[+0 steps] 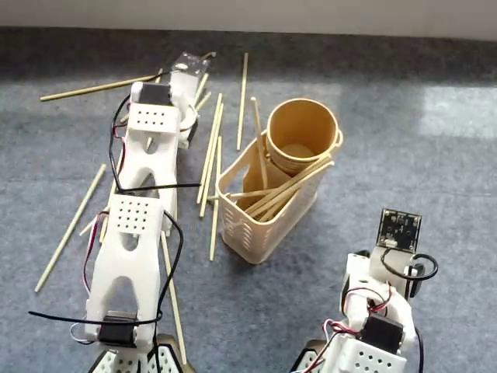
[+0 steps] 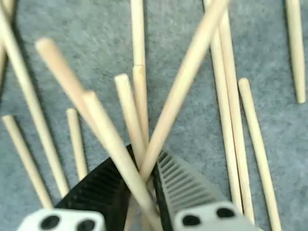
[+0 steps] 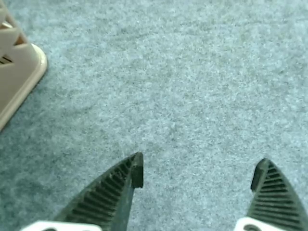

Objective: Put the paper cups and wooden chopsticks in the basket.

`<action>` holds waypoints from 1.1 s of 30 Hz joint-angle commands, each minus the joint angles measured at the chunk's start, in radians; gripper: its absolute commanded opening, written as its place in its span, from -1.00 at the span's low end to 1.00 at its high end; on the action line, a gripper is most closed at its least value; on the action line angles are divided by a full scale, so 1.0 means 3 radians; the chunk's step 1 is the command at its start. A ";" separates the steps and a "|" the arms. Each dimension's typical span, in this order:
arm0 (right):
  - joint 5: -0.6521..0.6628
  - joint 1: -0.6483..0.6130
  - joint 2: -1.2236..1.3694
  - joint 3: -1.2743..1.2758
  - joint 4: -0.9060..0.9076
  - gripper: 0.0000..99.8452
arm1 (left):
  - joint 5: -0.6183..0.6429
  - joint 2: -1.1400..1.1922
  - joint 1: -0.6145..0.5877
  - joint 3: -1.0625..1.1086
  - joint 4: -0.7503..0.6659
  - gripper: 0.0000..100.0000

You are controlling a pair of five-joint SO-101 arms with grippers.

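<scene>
A cream plastic basket (image 1: 264,221) stands mid-carpet. A tan paper cup (image 1: 301,136) sits upright in its far end, and several wooden chopsticks (image 1: 283,190) lean inside it. My left gripper (image 2: 144,166) is shut on a crossed bundle of chopsticks (image 2: 185,82) just above the carpet. In the high view the left gripper (image 1: 186,78) is at the far left of the basket. More loose chopsticks (image 1: 210,155) lie between that arm and the basket. My right gripper (image 3: 197,168) hangs open over bare carpet, near the basket's corner (image 3: 17,72).
Single chopsticks lie scattered on the grey carpet: one at the far left (image 1: 97,87), one on the left side (image 1: 70,225), one behind the basket (image 1: 243,89). The right arm (image 1: 384,311) sits folded at the front right. Open carpet lies right of the basket.
</scene>
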 commanded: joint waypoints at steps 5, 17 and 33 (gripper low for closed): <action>0.0036 0.0018 -0.0028 0.0253 -0.0064 -0.31 | 0.0123 -0.1511 0.0284 -0.0258 0.0000 -0.99; 0.0036 0.0018 -0.0028 0.0253 -0.0064 -0.31 | 0.0179 -0.3128 0.1506 -0.0233 -0.0005 -0.99; 0.0036 0.0018 -0.0028 0.0253 -0.0064 -0.31 | 0.0450 -0.3506 0.2279 -0.0054 -0.0327 -0.99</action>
